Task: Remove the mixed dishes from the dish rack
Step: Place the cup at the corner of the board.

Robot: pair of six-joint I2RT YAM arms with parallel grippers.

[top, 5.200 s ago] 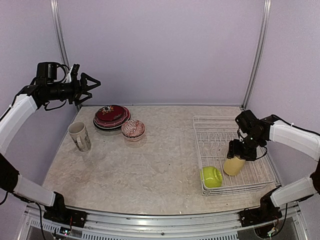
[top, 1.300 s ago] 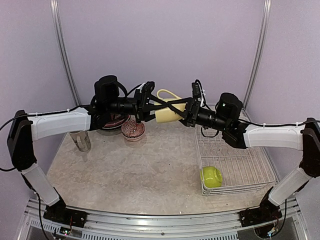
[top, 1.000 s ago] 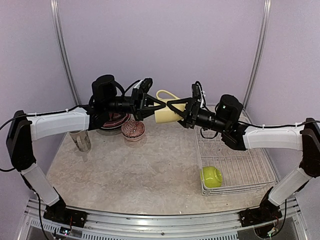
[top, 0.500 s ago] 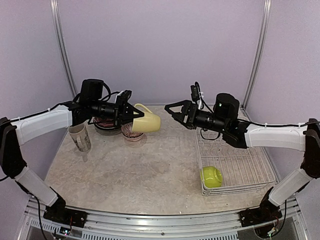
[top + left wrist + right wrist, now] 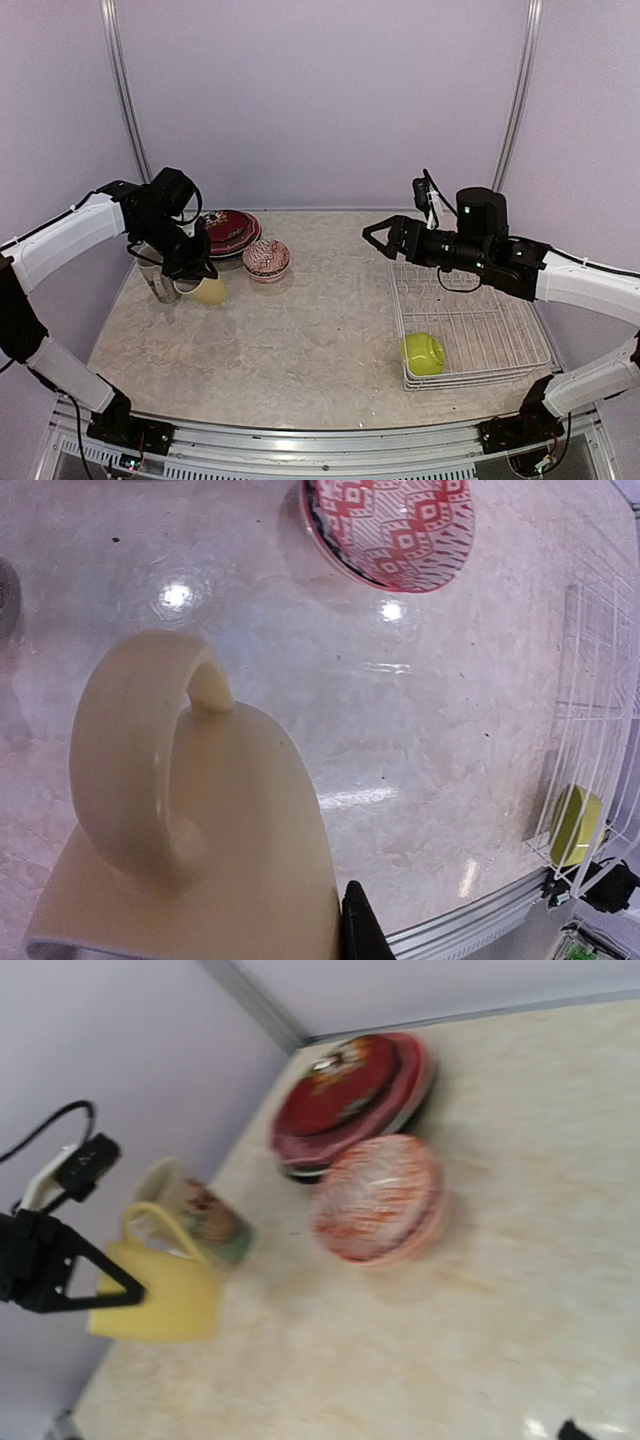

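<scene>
1. Left tool (image 5: pixel 192 280) is clenched on the yellow mug (image 5: pixel 209 291), holding it low at the left side of the worktop (image 5: pixel 320 320), just beside the cream mug (image 5: pixel 200 1225).
2. We cannot tell from these views whether the yellow mug touches the worktop or hangs a little above it. Either way it is out of the rack (image 5: pixel 470 377) but not yet let go.
3. Right tool (image 5: pixel 378 240) is released, its jaws spread wide and holding nothing, in the air above the rack's far left corner.
4. Done, as we judge it: the plates (image 5: pixel 225 232) sit stacked at the far left of the worktop. The red bowl (image 5: pixel 266 258) stands just beside them, and the cream mug stands upright near the left edge. All three are well apart from the rack.
5. Left to do: the green bowl (image 5: pixel 423 353) lies in the near left corner of the rack, and it is the only dish we see in there.
6. We judge the task close to its end: set down the yellow mug, then lift out the green bowl, which the right tool is nearer to.
</scene>
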